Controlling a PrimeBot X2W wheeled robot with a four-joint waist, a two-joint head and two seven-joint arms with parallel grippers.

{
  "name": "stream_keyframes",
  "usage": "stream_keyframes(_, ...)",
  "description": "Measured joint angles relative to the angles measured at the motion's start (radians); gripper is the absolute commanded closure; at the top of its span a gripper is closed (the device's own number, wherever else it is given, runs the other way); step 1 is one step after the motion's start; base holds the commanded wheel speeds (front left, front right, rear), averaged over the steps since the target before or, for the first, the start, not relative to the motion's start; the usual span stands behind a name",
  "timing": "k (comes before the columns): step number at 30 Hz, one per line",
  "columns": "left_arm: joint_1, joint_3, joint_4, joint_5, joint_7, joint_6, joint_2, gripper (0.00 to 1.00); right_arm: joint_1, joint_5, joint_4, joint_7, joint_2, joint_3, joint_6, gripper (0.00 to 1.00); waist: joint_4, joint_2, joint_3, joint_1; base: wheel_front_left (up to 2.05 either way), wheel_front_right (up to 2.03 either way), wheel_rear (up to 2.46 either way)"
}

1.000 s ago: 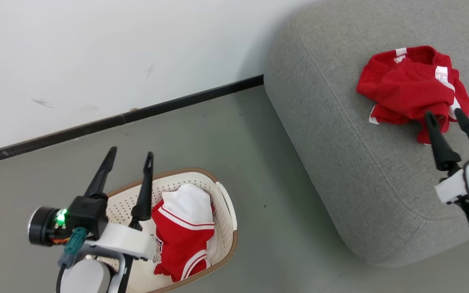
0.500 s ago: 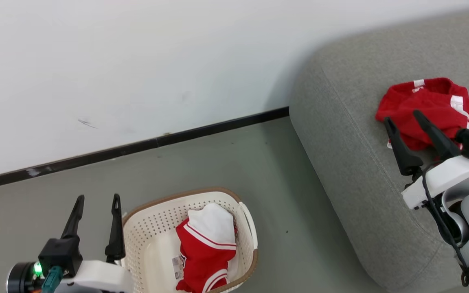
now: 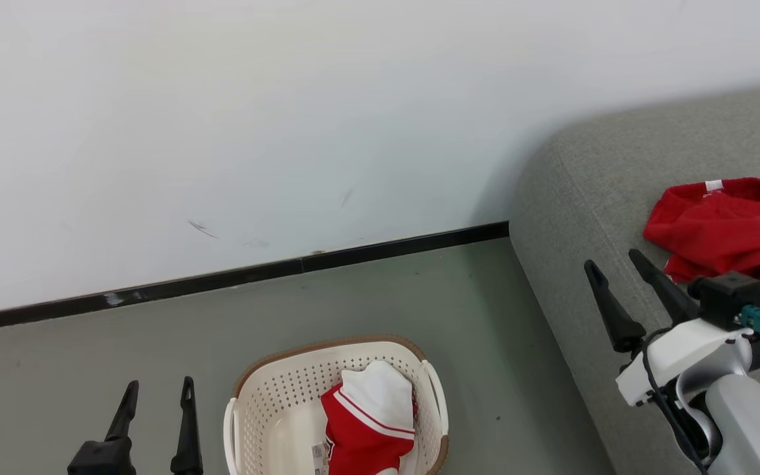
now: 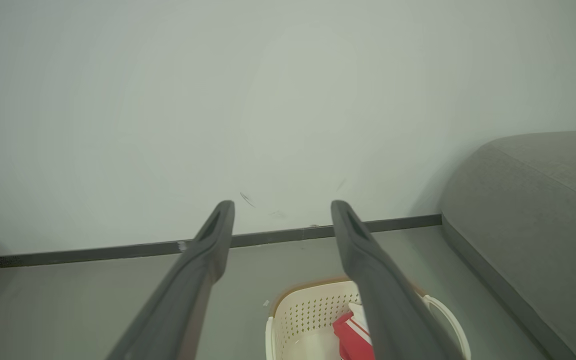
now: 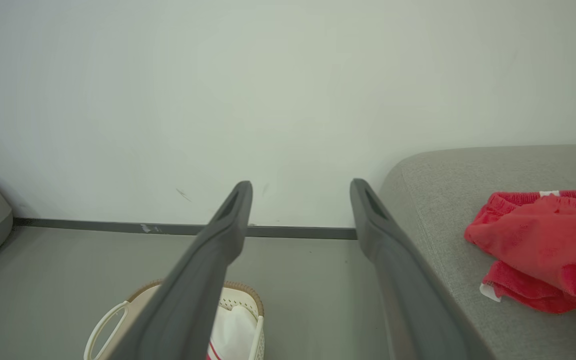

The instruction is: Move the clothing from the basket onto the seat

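One red garment with white stripes [image 3: 716,227] lies crumpled on the seat [image 3: 578,198], just right of and beyond my right gripper [image 3: 612,258]. That gripper's fingers stand apart with nothing between them, above the seat's near edge. That piece I judge done.

What is left is the red and white bundle [image 3: 370,412] in the basket [image 3: 274,389], heaped against its right wall; whether it is one piece or more I cannot tell. The basket stands on the floor [image 3: 419,297] between my two grippers, just right of my left gripper [image 3: 160,381]. Its fingers are spread too and hold nothing, beside the rim rather than over it.

So I judge the job roughly half done: the bundle has yet to be lifted out and carried across to the seat.
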Motion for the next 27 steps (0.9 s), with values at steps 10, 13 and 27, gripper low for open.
stream_keyframes(10, 0.02, -0.004, 0.017, 0.0, 0.0, -0.005, -0.001, 0.0, 0.102, -0.056, -0.003, 0.0, 0.063, -0.021, 0.0, 0.0, 0.038, 0.0, -0.055, 0.0, 0.0, 0.0, 0.0)
stream_keyframes(13, 0.021, -0.005, 0.023, 0.0, -0.002, -0.009, 0.0, 0.0, 0.134, -0.073, -0.007, 0.0, 0.082, -0.029, 0.0, 0.0, 0.048, 0.0, -0.071, 0.0, 0.0, 0.0, 0.0)
stream_keyframes(27, 0.045, -0.006, 0.05, 0.0, -0.003, -0.01, 0.008, 0.0, 0.252, -0.123, -0.033, 0.0, 0.153, -0.064, 0.0, 0.0, 0.078, 0.0, -0.129, 0.0, 0.0, 0.0, 0.0)
